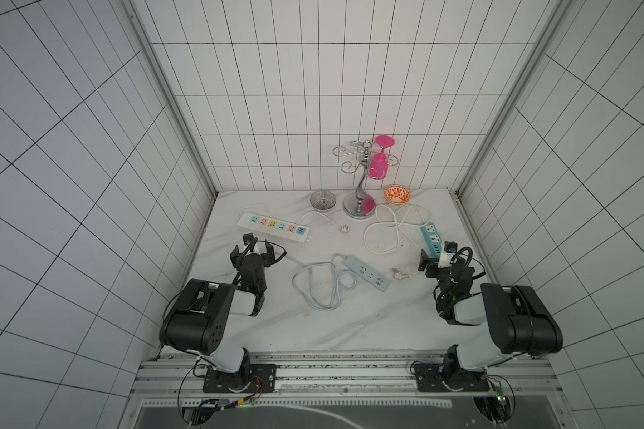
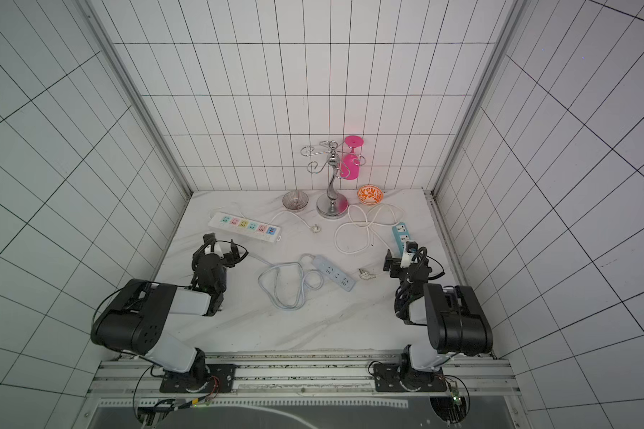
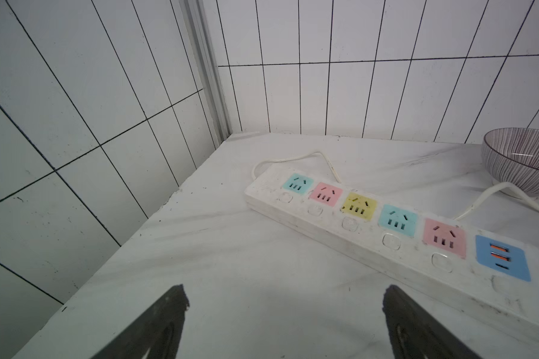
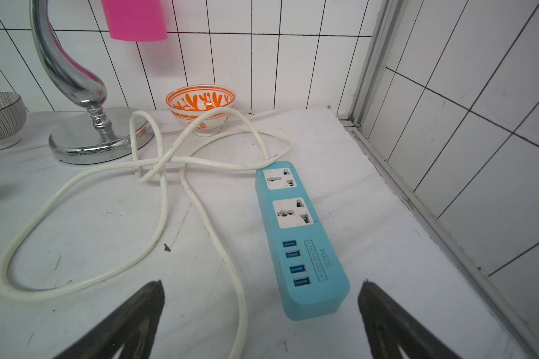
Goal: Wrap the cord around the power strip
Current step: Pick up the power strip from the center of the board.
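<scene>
Two bowls stand at upper centre in both top views, against the back wall: a grey striped bowl [image 1: 323,201] and an orange-patterned bowl [image 1: 397,194]. Each shows only its own painted inside. Between them a chrome rack [image 1: 352,208] carries an upturned pink glass [image 1: 379,167].

The power strip [image 1: 367,273] lies slantwise at mid-frame on the counter [image 1: 313,327]. Its cord [image 1: 315,288] sprawls in loose loops to its lower left, unwrapped.

The left claw [image 3: 285,298] gapes beside a white strip with coloured sockets [image 3: 386,230]. The right claw [image 4: 262,292] gapes facing the near end of a bright blue strip [image 4: 302,242], with its white cable [image 4: 156,217] alongside. Neither claw grasps anything.
</scene>
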Controlling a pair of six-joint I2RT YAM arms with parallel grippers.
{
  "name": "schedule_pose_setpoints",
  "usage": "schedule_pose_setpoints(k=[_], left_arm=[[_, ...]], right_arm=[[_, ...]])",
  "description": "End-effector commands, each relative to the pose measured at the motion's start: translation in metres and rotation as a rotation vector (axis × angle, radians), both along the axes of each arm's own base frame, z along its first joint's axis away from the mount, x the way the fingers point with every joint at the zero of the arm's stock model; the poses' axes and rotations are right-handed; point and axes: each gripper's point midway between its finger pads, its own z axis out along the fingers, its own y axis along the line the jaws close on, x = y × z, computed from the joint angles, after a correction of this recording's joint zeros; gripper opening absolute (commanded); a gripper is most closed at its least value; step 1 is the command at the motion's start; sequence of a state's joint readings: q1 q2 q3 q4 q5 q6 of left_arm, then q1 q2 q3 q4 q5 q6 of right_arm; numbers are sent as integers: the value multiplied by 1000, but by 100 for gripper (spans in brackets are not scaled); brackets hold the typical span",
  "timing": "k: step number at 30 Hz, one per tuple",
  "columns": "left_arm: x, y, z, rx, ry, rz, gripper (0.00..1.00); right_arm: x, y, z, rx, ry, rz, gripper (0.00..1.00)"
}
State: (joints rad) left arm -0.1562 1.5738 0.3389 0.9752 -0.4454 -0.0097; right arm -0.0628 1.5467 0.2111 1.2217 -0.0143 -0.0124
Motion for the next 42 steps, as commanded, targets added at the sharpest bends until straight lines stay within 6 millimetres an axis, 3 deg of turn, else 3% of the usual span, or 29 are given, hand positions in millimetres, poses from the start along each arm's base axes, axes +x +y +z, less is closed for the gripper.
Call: schedule_pose_setpoints(k=[1,31,34,37,42], left_arm=[[4,0,12,1,-36,7,97],[4,1,12,-4,-32,5,97],[8,-4,25,18,-54,-23,98],[10,-8,37,24,-21,-34,98],[8,-39,69,170,-32,-106,97]], right_arm=[[15,2,24,-7,-72,6,100],[15,3,23,-5,-72,8,99],[15,3,29,-7,-87,6,99],[29,6,40,-20,-25,23,97],[37,46,59,-33,25,171,94]])
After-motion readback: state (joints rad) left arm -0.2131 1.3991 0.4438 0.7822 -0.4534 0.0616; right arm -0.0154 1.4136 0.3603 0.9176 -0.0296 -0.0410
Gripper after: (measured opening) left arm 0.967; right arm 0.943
